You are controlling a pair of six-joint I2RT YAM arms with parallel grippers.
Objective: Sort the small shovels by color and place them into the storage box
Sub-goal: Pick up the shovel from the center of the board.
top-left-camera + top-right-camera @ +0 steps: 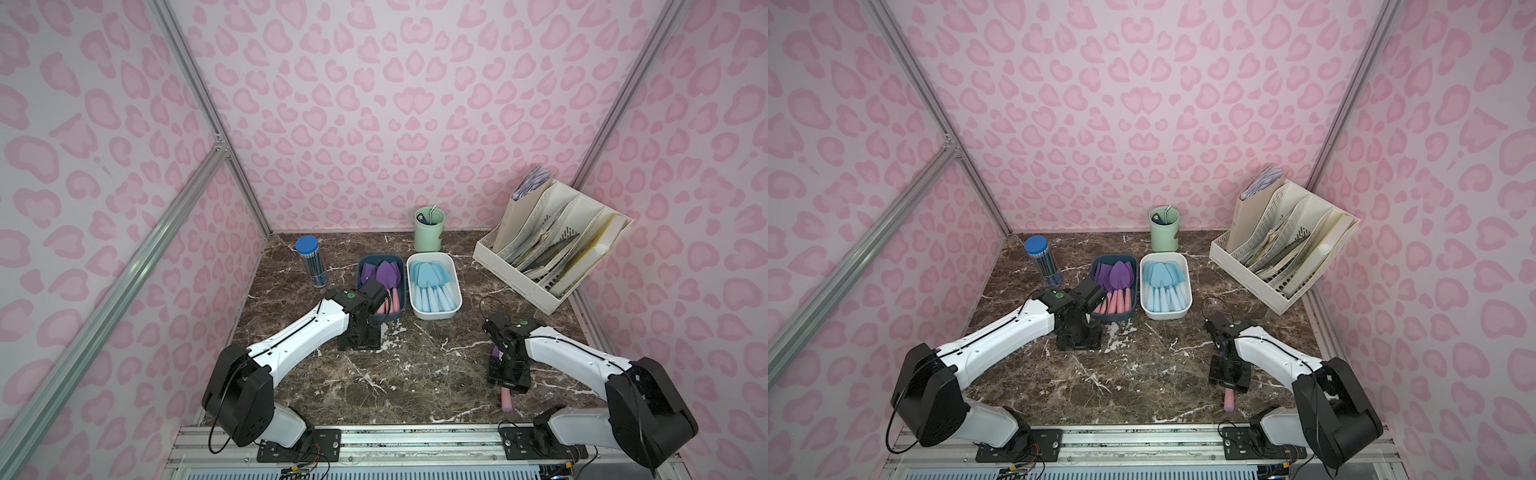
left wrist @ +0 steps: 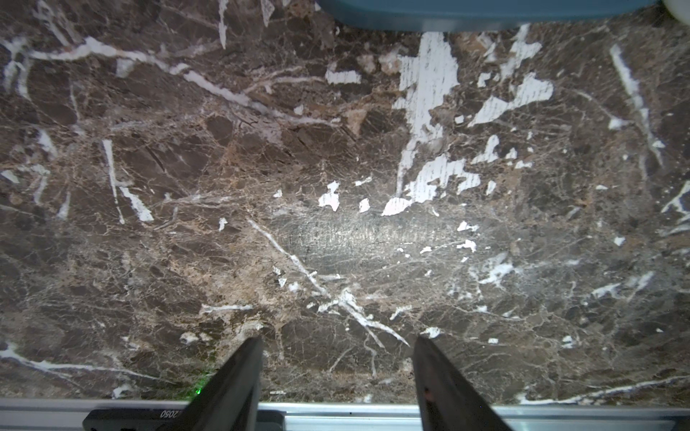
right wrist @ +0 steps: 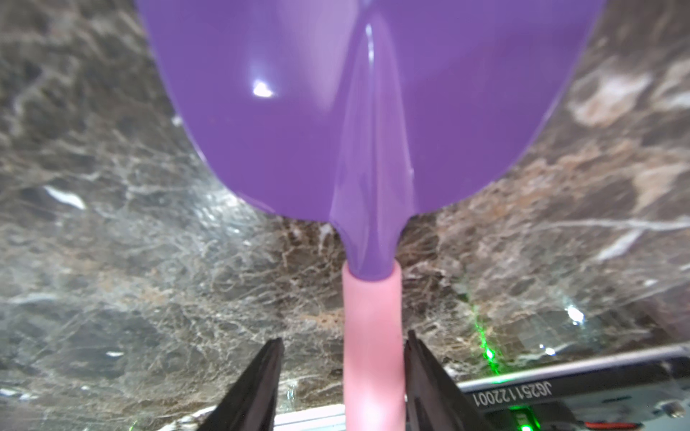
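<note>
1. The one shovel (image 3: 369, 168) outside the boxes lies flat on the table (image 1: 415, 374), near and right, under the right gripper (image 3: 344, 337). In both top views little but its pink handle (image 1: 507, 401) shows.
2. That gripper's fingers straddle the handle just behind the purple blade (image 3: 280, 112), about half open. One finger (image 3: 420, 365) seems to touch the handle and the other stands clear, so nothing is clamped.
3. The left gripper (image 2: 338, 339) hangs partly open and empty over bare table, just near of the blue box (image 1: 397, 316).
4. Purple shovels (image 1: 384, 274) lie in the blue box, and light blue ones (image 1: 432, 278) in the white box (image 1: 436, 314) to its right.
5. The shovel looks like glossy plastic: probably light, stiff and slippery. The round handle could roll or slip between flat pads, so a hold close to the blade should balance best.
</note>
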